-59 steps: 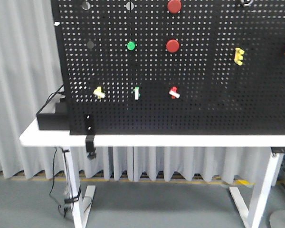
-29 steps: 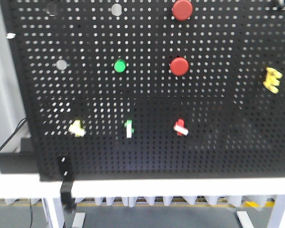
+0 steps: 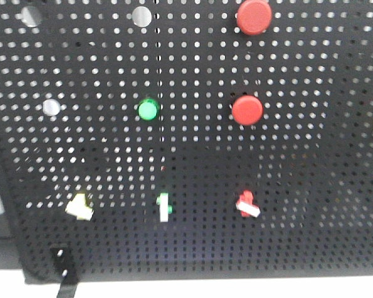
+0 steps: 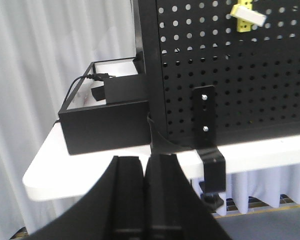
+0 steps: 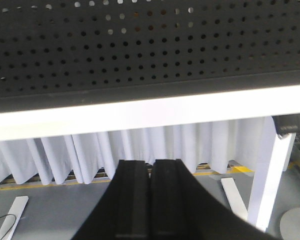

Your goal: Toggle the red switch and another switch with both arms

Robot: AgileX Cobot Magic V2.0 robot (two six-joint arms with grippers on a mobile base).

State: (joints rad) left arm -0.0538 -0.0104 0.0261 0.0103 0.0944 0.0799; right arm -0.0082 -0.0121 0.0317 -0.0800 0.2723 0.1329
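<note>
The red switch [image 3: 247, 205], tiny with a white lever tip, sits low on the black pegboard [image 3: 298, 161] in the front view. A green switch [image 3: 164, 207] and a yellow switch [image 3: 79, 207] stand to its left in the same row. No arm shows in the front view. In the left wrist view my left gripper [image 4: 146, 159] is shut with nothing in it, below the pegboard's left corner; the yellow switch [image 4: 247, 17] shows at the top. In the right wrist view my right gripper [image 5: 151, 162] is shut and empty, below the white table edge [image 5: 150, 111].
Two big round red push buttons [image 3: 253, 17] [image 3: 247, 110] and a round green button [image 3: 148, 110] sit higher on the board. A black box [image 4: 107, 117] with cables stands on the table left of the pegboard. A black clamp [image 4: 210, 150] holds the board to the table.
The front view has moved closer to the pegboard: switches and buttons look larger and lower, and the table legs and floor have dropped out of view.
</note>
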